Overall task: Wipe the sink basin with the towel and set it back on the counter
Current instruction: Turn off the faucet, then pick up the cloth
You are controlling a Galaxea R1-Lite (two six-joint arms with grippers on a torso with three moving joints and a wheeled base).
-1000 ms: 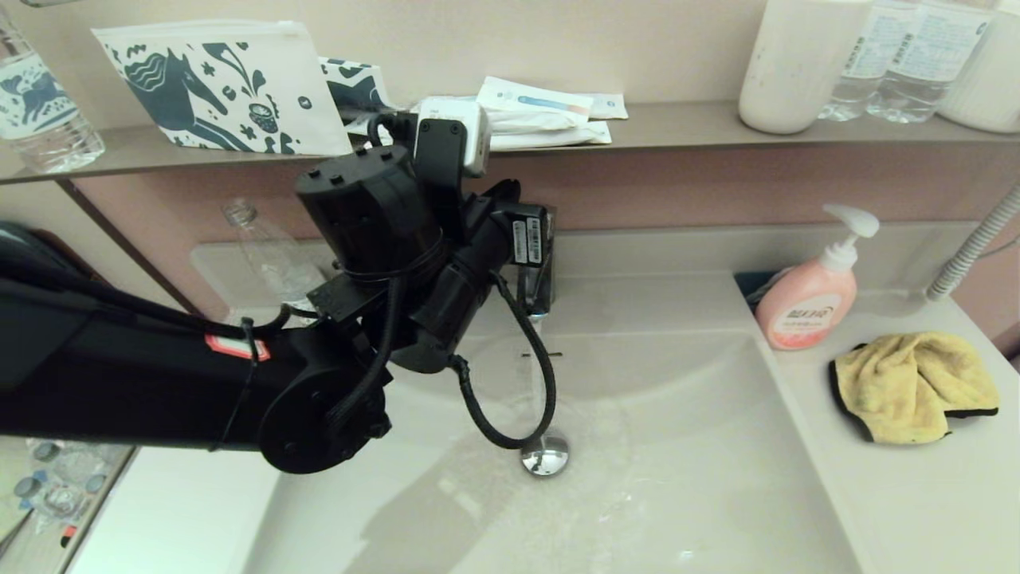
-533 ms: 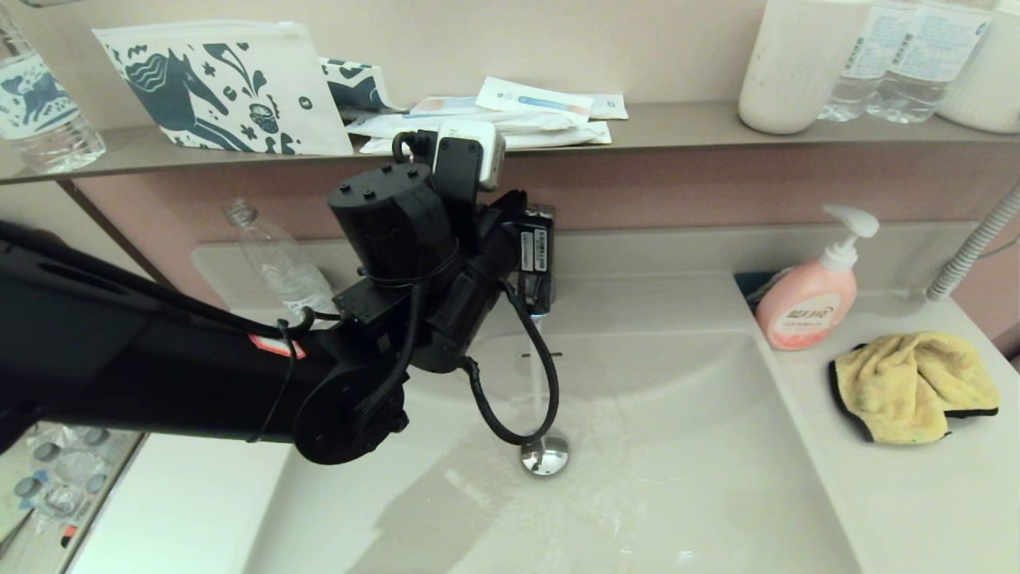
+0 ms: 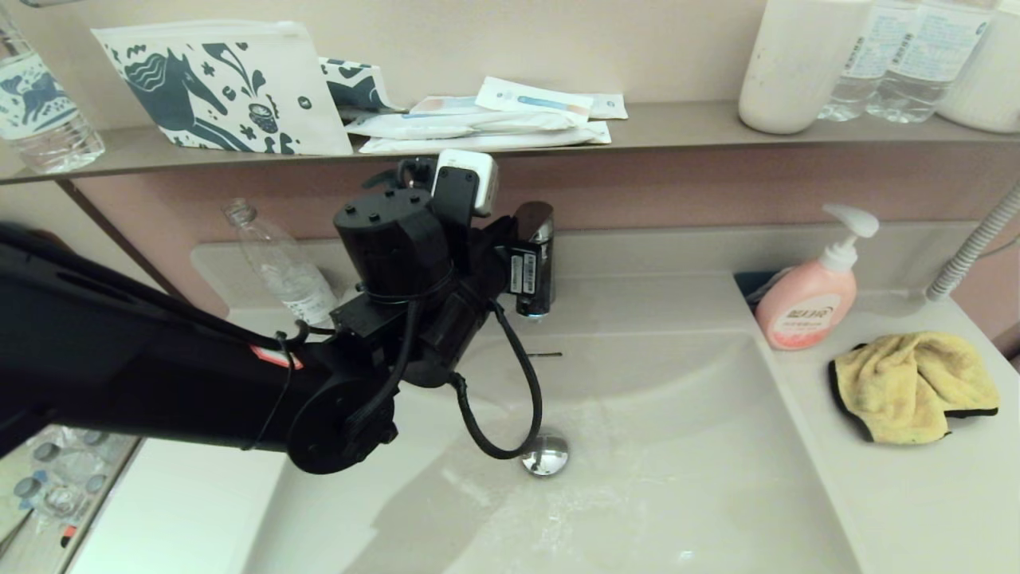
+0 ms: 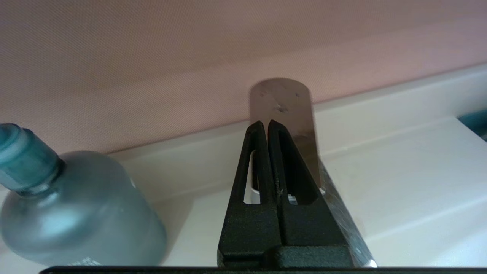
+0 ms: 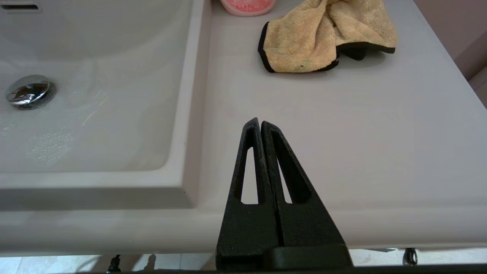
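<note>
Clearly the towel is the thing to think about, and it lies crumpled on the surface to the right of the sink basin, near the surface's back right corner and just beside the pink soap dispenser. We judge it soft, light and limp: the yellow pile is bunched into folds, with the black trim curling along its near edge and a flap of black reverse showing at the right. It will not hold any shape when lifted, so it should droop from wherever we pinch it.

Our right hand hovers over the front edge of the surface, fingers pressed together and holding nothing, well apart from the towel. Our left hand is at the back edge of the basin, its fingers likewise closed on nothing, tips resting against the chrome faucet lever, with a frosted grey bottle beside it.

We would take the towel at the raised hump of folds in its middle, where several layers stack up and give the fingers something thick to bite. A single flat edge would be harder to catch against the smooth surface. The basin looks wet around the drain plug, so the cloth should grow heavier and cling once it soaks.
</note>
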